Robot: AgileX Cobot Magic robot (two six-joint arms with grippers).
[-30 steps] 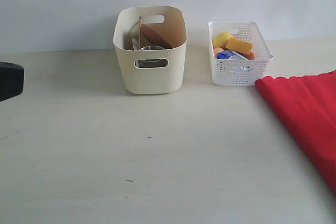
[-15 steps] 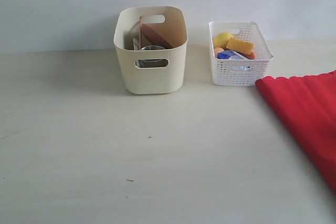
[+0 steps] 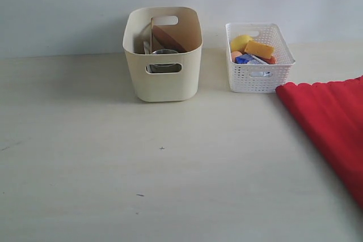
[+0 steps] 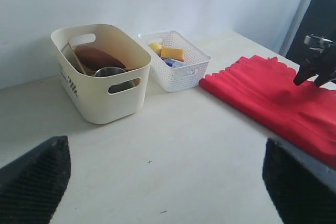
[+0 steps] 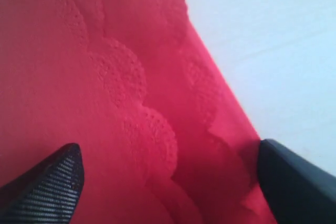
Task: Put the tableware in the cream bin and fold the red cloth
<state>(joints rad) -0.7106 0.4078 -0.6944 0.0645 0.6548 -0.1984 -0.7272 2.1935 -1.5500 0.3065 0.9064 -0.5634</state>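
On the table, the scalloped red cloth shows embossed lace beneath the gaping right end effector; the left end effector gapes too.

1. Table: pale top with a few small dark specks.
2. Cream bin stands at the back.
3. White lattice basket stands beside it, not touching.
4. Red cloth lies flat at the right, its corner near the basket.

Matte black jaws on both arms
The inner pads carry a fine cross-hatched grid texture; one right-arm pad looks smooth and dark grey.
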